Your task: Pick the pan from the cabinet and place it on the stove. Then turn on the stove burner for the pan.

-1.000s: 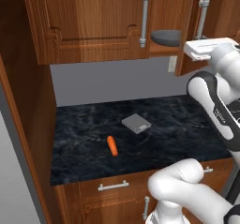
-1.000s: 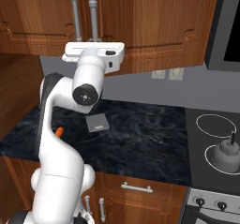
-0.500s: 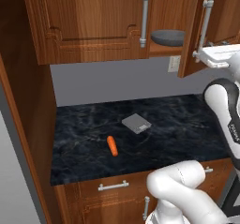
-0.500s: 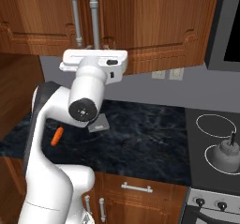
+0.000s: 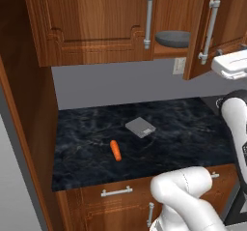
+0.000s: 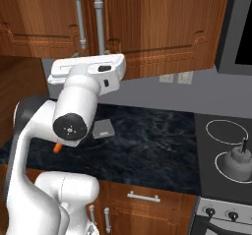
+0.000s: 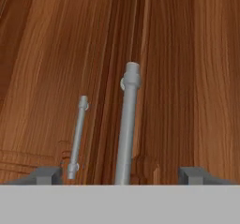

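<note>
Where cabinet [image 5: 96, 22] door hangs ajar, round grey pan [image 5: 173, 38] inside, jaws wide apart

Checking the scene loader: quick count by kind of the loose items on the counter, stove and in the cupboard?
pan: 1, in the open cupboard
carrot: 1, on the counter
flat grey block: 1, on the counter
kettle: 1, on the stove
Total: 4

Even, bright rendered light w/ soft shadows — hand view slightly blurry, no glare.
</note>
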Controlling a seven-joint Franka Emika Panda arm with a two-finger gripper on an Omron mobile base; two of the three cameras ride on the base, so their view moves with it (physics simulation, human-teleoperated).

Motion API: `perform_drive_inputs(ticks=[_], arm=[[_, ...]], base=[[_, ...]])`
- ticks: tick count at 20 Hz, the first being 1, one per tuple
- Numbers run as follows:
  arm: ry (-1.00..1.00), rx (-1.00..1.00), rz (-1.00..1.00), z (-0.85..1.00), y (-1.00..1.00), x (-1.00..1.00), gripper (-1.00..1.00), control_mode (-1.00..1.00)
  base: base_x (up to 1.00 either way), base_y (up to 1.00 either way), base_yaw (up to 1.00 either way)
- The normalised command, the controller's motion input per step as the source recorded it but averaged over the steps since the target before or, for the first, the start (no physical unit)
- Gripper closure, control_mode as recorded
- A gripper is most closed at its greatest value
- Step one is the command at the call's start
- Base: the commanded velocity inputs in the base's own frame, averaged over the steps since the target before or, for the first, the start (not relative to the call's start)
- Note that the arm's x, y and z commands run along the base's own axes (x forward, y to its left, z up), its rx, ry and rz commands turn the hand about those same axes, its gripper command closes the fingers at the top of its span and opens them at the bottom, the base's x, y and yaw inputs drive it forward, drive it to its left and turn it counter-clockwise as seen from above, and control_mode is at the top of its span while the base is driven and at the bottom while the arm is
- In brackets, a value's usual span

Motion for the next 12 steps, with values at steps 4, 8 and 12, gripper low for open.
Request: perform_drive_inputs(ticks=[4, 8, 12], arm=[[0.12, -0.27, -0.08, 0.06, 0.38, -0.1, -1.0, -1.0], [0.17, -0.25, -0.13, 0.03, 0.43, 0.0, -1.0, -1.0], [0.19, -0.23, -0.18, 0.01, 0.4, 0.01, -1.0, -1.0]], base=[[0.0, 0.0, 0.0], [0.0, 0.0, 0.0], [0.0, 0.0, 0.0]])
